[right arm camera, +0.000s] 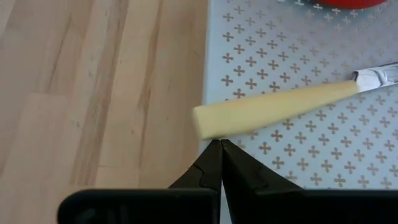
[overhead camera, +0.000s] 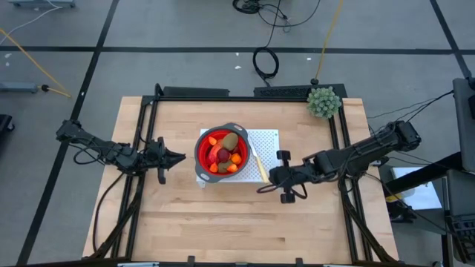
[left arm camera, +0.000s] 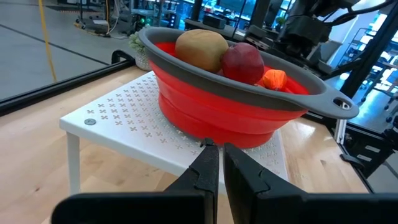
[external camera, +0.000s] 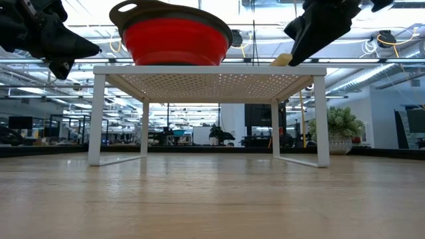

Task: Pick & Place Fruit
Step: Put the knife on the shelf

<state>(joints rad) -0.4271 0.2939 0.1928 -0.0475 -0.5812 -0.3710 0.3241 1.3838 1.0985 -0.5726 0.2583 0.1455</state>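
A red bowl (overhead camera: 200,148) with a grey rim stands on a white perforated stand (overhead camera: 269,139) in the middle of the table. In it lie the fruit: a brown kiwi (left arm camera: 200,48), a dark red ball (left arm camera: 242,62) and orange bits (left arm camera: 273,79). A wooden-handled knife (overhead camera: 258,165) lies on the stand, right of the bowl. My left gripper (overhead camera: 178,157) hovers shut, left of the stand, pointing at the bowl. My right gripper (right arm camera: 221,144) is shut, its tips right at the free end of the knife's handle (right arm camera: 249,112), over the stand's near right edge. My right gripper's shut fingertips (right arm camera: 214,155) come slanting down from the table's right to the free end of the knife's handle (right arm camera: 211,121). Whether they touch it, I cannot tell. The knife lies flat on the stand.
A green bushy ball (overhead camera: 323,101) sits at the table's far right corner. Bare wooden tabletop (overhead camera: 223,222) lies in front of the stand and to both sides. A black frame runs along the table's far and side edges.
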